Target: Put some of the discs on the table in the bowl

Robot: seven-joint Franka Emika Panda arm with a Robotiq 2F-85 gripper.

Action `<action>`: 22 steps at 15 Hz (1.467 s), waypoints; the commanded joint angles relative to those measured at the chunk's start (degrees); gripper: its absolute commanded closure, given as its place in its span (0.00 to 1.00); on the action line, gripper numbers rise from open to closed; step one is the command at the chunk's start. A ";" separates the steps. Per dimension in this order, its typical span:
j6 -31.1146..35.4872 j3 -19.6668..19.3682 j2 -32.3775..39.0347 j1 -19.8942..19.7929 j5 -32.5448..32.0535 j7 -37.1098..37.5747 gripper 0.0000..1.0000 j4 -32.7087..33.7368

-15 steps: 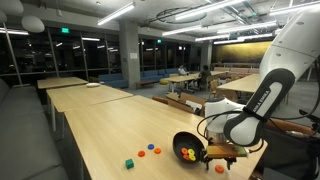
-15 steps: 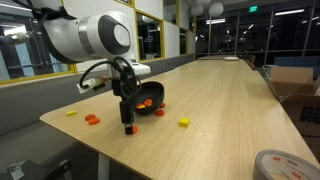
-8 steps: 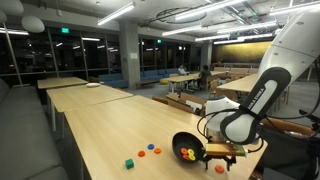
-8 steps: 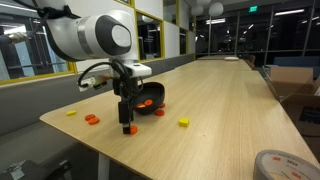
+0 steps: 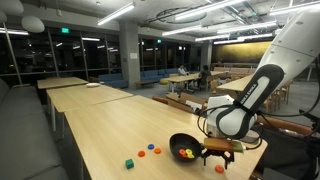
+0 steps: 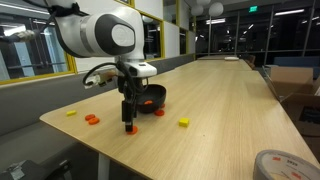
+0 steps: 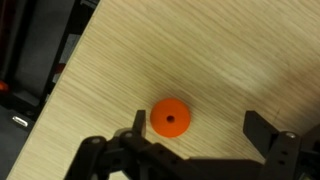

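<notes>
My gripper (image 7: 197,125) is open and empty, low over the pale wood table (image 7: 220,50). An orange disc (image 7: 170,117) with a small centre hole lies flat between the fingers, close to the left finger (image 7: 137,122). In both exterior views the gripper (image 5: 219,155) (image 6: 128,120) hangs next to the black bowl (image 5: 183,148) (image 6: 150,100), above this disc (image 5: 221,168) (image 6: 128,130). The bowl holds several coloured discs. More discs lie loose on the table: orange and blue ones (image 5: 150,151), an orange one (image 6: 92,119) and a yellow one (image 6: 70,113).
A small green cube (image 5: 129,162) lies near the loose discs. A small yellow piece (image 6: 183,122) lies past the bowl. The table's front edge (image 6: 90,140) is near the gripper. A tape roll (image 6: 283,165) and a cardboard box (image 6: 290,80) sit on one side.
The arm has turned a little in place near the bowl. The gripper stays open over the orange disc. The loose discs have not moved.
</notes>
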 commanded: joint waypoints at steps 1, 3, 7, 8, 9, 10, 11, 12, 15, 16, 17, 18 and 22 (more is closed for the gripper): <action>-0.16 -0.72 -2.00 -0.47 1.62 -1.82 0.00 -0.50; -0.14 -0.91 -2.22 -0.55 1.71 -1.74 0.00 -0.48; 0.19 -0.98 -2.54 -0.59 2.13 -1.71 0.00 -0.48; 0.36 -0.96 -2.61 -0.60 2.22 -1.65 0.00 -0.47; 0.50 -0.94 -2.70 -0.60 2.40 -1.64 0.00 -0.47; 0.54 -0.93 -2.77 -0.61 2.57 -1.60 0.00 -0.47; 0.63 -0.92 -2.78 -0.60 2.80 -1.57 0.00 -0.47; 0.59 -0.90 -2.81 -0.60 2.95 -1.36 0.00 -0.47; 0.59 -0.92 -2.81 -0.65 3.41 -1.00 0.00 -0.47; 0.51 -0.91 -2.79 -0.64 3.62 -0.99 0.00 -0.47; 0.49 -0.89 -2.75 -0.64 3.73 -0.91 0.00 -0.47; 0.42 -0.87 -2.67 -0.60 4.06 -1.04 0.00 -0.46; -3.00 -1.13 -2.42 -0.50 8.18 -4.85 0.00 -0.01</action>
